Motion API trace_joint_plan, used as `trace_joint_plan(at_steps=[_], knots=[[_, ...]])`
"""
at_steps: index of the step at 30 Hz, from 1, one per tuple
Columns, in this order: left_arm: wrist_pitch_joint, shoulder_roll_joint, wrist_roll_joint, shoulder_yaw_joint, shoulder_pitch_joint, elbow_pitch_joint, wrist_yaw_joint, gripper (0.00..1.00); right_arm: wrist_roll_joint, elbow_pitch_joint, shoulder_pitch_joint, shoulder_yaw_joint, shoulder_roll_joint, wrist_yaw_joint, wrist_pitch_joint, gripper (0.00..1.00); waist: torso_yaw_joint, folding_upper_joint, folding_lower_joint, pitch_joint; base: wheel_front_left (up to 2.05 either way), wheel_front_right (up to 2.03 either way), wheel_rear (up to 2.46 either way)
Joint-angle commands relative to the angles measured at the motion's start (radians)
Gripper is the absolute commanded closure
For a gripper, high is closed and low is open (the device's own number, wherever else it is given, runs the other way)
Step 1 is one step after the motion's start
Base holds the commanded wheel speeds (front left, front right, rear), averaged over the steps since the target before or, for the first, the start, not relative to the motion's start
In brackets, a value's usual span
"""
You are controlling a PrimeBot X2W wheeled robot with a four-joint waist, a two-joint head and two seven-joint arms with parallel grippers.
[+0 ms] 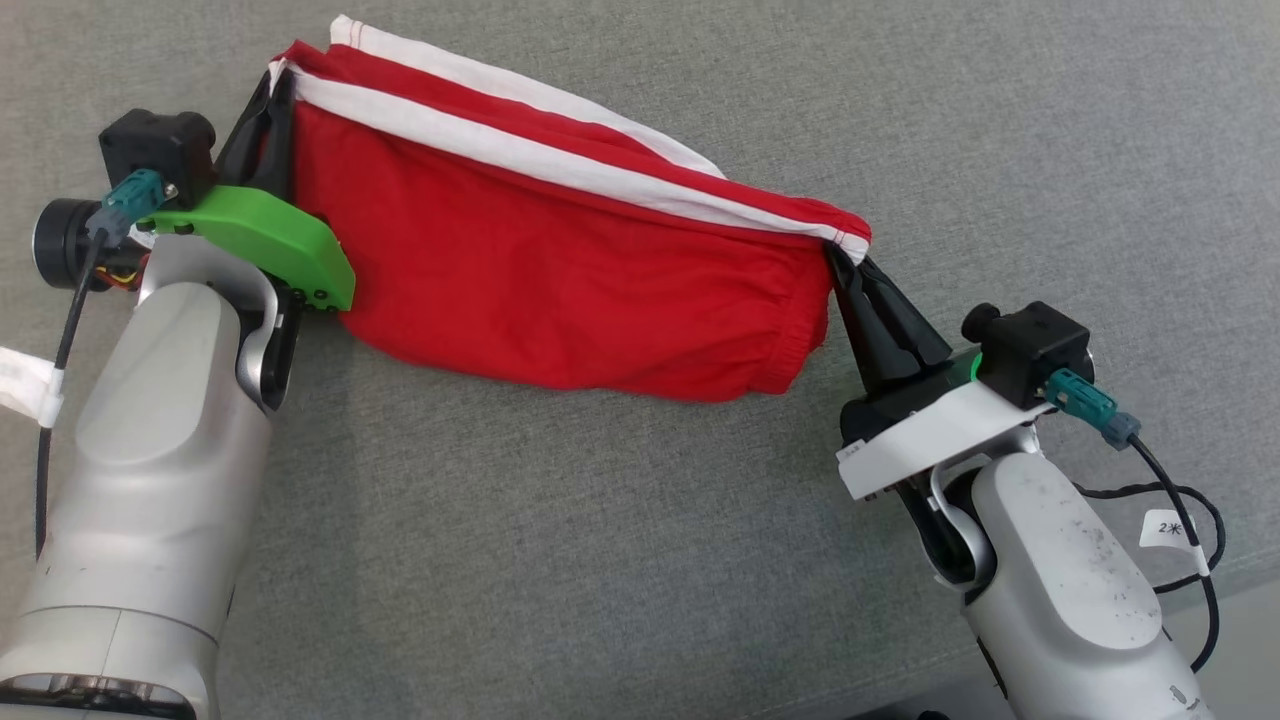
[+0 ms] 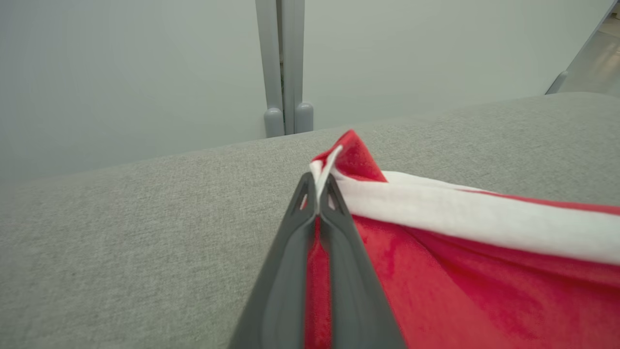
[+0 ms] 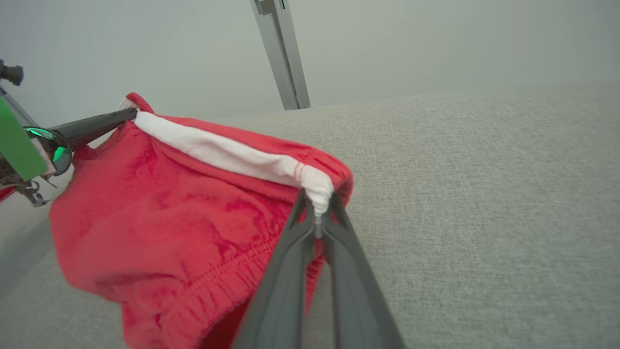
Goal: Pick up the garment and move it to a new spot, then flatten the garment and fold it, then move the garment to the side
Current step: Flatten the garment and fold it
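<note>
The red garment (image 1: 560,290) (image 2: 460,291) (image 3: 160,208) is stretched out between the two grippers over the grey fabric-covered worktop (image 1: 620,560), in the upper middle of the head view. Its top edge carries white stripes (image 1: 520,160) and runs taut from one held corner to the other, sloping down toward the robot's right. The rest of the cloth sags below that edge in a loose belly, with a gathered hem (image 1: 800,345) at the right end. I cannot tell whether the lowest part touches the worktop.

The left gripper (image 1: 280,85) (image 2: 317,186) (image 3: 131,114) has its fingers pressed together on the garment's left corner, right at the white stripe; in the left wrist view a small peak of red and white cloth sticks up past the tips. The right gripper (image 1: 835,255) (image 3: 317,206) has its fingers clamped on the opposite corner, with a bunched bit of white stripe pinched between the tips.

A green plate (image 1: 260,235) sits on the left wrist and a white plate (image 1: 930,435) on the right, each beside a black camera block with a teal plug and dark cable. Beyond the worktop's far edge, the wrist views show a pale wall and a grey upright post (image 2: 283,68)
</note>
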Motion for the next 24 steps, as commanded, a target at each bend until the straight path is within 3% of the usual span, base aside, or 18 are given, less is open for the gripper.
trace_joint_plan(at_steps=[1, 7, 8, 9, 10, 11, 24], knots=[[0.000, 0.002, 0.012, 0.000, -0.026, 0.011, 0.005, 1.00, 0.008, 0.002, -0.013, -0.002, -0.003, -0.002, 0.000, 1.00, -0.023, 0.0000, 0.0000, 0.024, 0.00, 0.00, 0.00], [-0.001, -0.010, 0.024, 0.004, -0.056, 0.036, 0.004, 1.00, 0.015, 0.009, -0.028, 0.006, -0.003, -0.002, 0.000, 1.00, -0.028, 0.0000, 0.0000, 0.029, 0.00, 0.00, 0.00], [-0.001, -0.011, 0.028, 0.003, -0.058, 0.040, 0.004, 1.00, 0.001, 0.009, -0.032, 0.006, -0.003, -0.002, 0.000, 0.87, -0.028, 0.0000, 0.0000, 0.028, 0.00, 0.00, 0.00], [-0.001, -0.012, 0.034, 0.004, -0.059, 0.041, 0.009, 0.69, -0.006, 0.006, -0.033, 0.006, -0.003, -0.002, 0.000, 0.55, -0.028, 0.0000, 0.0000, 0.027, 0.00, 0.00, 0.00], [-0.001, -0.014, 0.040, 0.006, -0.057, 0.041, 0.011, 0.07, -0.013, 0.003, -0.031, 0.004, -0.003, -0.002, 0.000, 0.00, -0.026, 0.0000, 0.0000, 0.024, 0.00, 0.00, 0.00], [-0.001, -0.015, 0.045, 0.011, -0.051, 0.037, 0.018, 0.00, -0.021, 0.000, -0.028, 0.000, -0.003, -0.002, 0.000, 0.00, -0.025, 0.0000, 0.0000, 0.021, 0.00, 0.00, 0.00], [-0.001, -0.015, 0.065, 0.066, 0.060, 0.021, 0.011, 0.00, -0.149, -0.051, 0.065, -0.140, -0.003, -0.002, 0.000, 0.00, -0.003, 0.0000, 0.0000, -0.031, 0.00, 0.00, 0.00]])
